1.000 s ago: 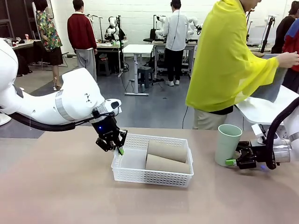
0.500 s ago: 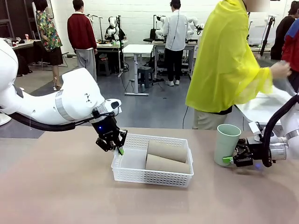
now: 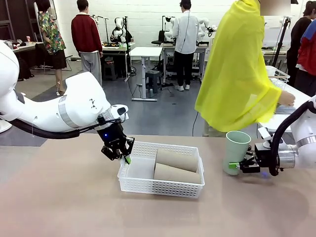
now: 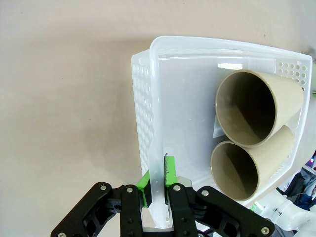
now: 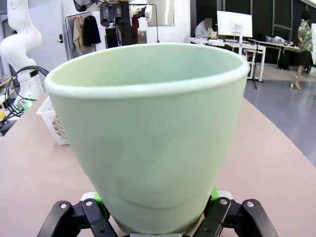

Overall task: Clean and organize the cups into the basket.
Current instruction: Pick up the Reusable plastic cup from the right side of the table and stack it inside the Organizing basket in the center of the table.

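Observation:
The white lattice basket (image 3: pixel 163 188) sits mid-table with two tan cups (image 3: pixel 177 159) (image 3: pixel 175 174) lying side by side in its right half. My left gripper (image 3: pixel 127 159) is shut on the basket's left rim. In the left wrist view the green pads (image 4: pixel 146 180) pinch that thin wall (image 4: pixel 143 113), and the tan cups (image 4: pixel 256 106) (image 4: pixel 242 170) show their open mouths. To the right, the mint green cup (image 3: pixel 236 148) stands upright on the table, with my right gripper (image 3: pixel 234 167) shut on its base. The mint cup (image 5: pixel 153 128) rises between the right gripper's (image 5: pixel 155 197) fingers.
A person in a yellow top (image 3: pixel 237 74) stands at the table's far right edge, turned toward a white side table (image 3: pixel 281 116) that holds a wire rack (image 3: pixel 276 74). Bare tabletop (image 3: pixel 74 207) spreads in front of and left of the basket.
My right gripper has slid left and closed on the mint cup's base, nudging the cup slightly leftward. The person still faces the side table. My left gripper has stayed put.

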